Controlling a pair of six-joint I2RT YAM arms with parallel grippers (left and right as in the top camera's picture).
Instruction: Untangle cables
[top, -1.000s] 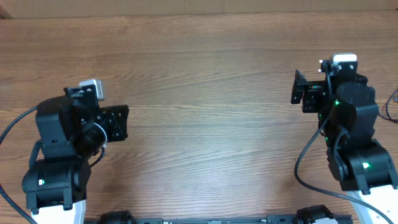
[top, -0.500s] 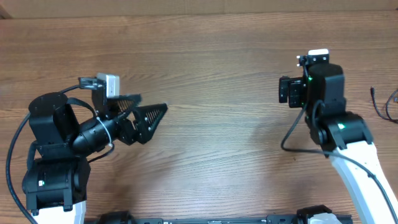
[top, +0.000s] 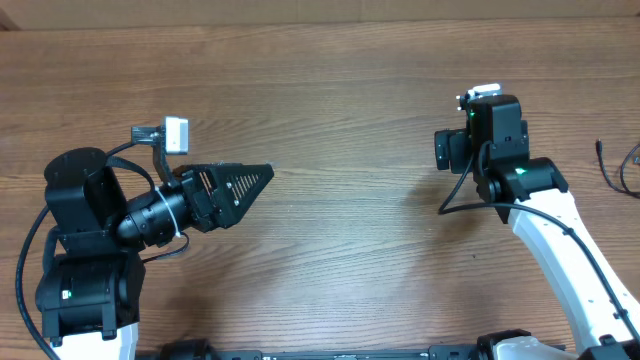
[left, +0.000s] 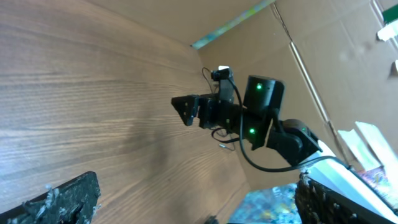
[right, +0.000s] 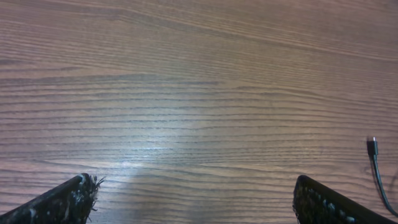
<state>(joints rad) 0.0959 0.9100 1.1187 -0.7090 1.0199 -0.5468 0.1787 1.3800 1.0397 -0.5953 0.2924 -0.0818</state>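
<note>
Only bits of the cables show: a thin black cord with a small plug end (top: 603, 160) lies at the table's far right edge, and another strand (top: 632, 158) runs off the frame beside it. The right wrist view catches that plug end (right: 372, 147) at its right margin. My right gripper (top: 446, 150) hangs open over bare wood, left of the cables (right: 193, 182). My left gripper (top: 250, 181) is open too, turned on its side and pointing right across the table (left: 196, 185). Nothing sits between either pair of fingers.
The wooden table (top: 340, 110) has a cardboard wall (left: 323, 68) along its far side. In the left wrist view the right arm (left: 249, 115) stands across the table. Thick black arm wires loop beside both arm bases (top: 25, 280).
My left gripper has opened wide and swung out to the right. The right arm has come down and shifted left, away from the cables.
</note>
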